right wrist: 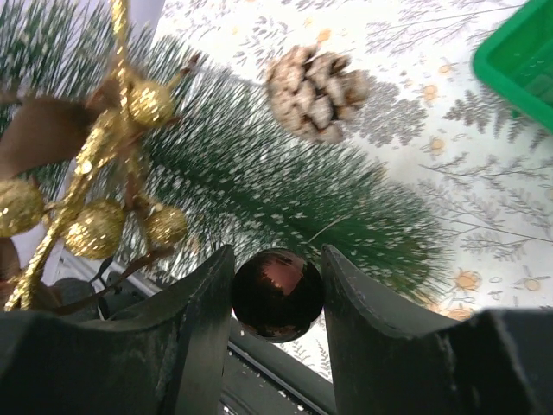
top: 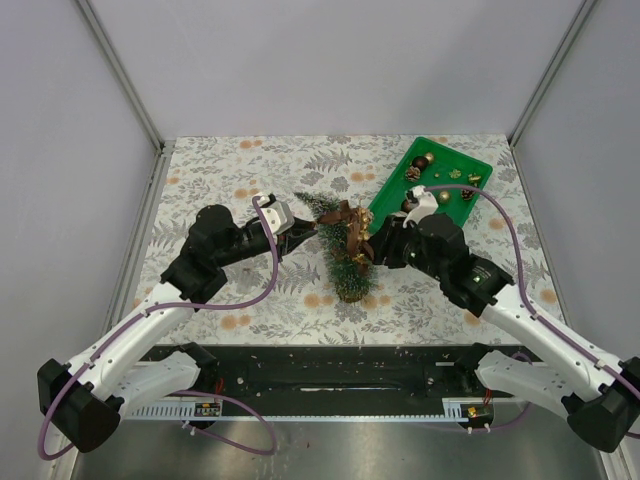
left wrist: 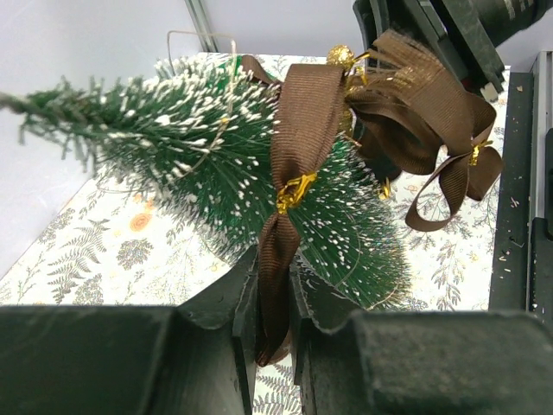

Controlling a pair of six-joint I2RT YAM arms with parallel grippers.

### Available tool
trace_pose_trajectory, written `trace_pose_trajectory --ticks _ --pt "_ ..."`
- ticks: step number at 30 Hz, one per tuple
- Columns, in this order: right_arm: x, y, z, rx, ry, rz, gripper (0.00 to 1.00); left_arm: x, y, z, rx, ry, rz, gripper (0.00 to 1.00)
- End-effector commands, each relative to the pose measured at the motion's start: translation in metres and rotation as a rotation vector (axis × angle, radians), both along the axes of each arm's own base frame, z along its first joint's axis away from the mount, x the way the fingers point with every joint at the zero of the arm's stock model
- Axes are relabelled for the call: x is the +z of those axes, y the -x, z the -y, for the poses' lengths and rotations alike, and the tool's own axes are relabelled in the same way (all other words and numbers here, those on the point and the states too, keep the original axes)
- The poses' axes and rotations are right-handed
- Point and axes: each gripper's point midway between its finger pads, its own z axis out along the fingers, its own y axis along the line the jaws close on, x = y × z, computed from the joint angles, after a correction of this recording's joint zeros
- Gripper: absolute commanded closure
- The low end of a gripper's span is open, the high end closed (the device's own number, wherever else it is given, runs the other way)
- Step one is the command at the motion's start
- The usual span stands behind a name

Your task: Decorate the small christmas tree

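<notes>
My right claw [right wrist: 276, 256] grips a dark bauble [right wrist: 276, 298], the small christmas tree [right wrist: 285, 186] just at twelve o'clock; left claw [left wrist: 274, 270] pinches its ribbon [left wrist: 302, 121].

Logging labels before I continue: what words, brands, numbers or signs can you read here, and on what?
Nothing is readable.
White marks on the black arm housing, left wrist view: cut off and blurred, unreadable.
Marks on the small yellow-tagged boards at the near rail: too small to read.
No lettering on the small dark green frosted tree, brown ribbon or dark glossy ball.
</notes>
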Motion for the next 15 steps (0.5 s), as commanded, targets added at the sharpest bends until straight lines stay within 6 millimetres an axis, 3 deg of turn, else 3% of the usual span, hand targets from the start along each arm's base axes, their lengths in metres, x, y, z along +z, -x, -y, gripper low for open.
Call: trace_pose_trajectory --ticks 1,3,15 --pt "0.018 0.007 -0.029 0.086 -0.05 0.043 1.0 0.017 0.003 0.0 -0.003 0.047 0.054 0.79" --pt "0.012 0.012 -0.035 0.106 -0.042 0.029 1.0 0.018 0.003 0.0 -0.005 0.049 0.054 0.8" --pt "0.029 -0.005 -0.008 -0.016 0.059 0.133 0.98 0.017 0.004 0.001 -0.012 0.05 0.055 0.8"
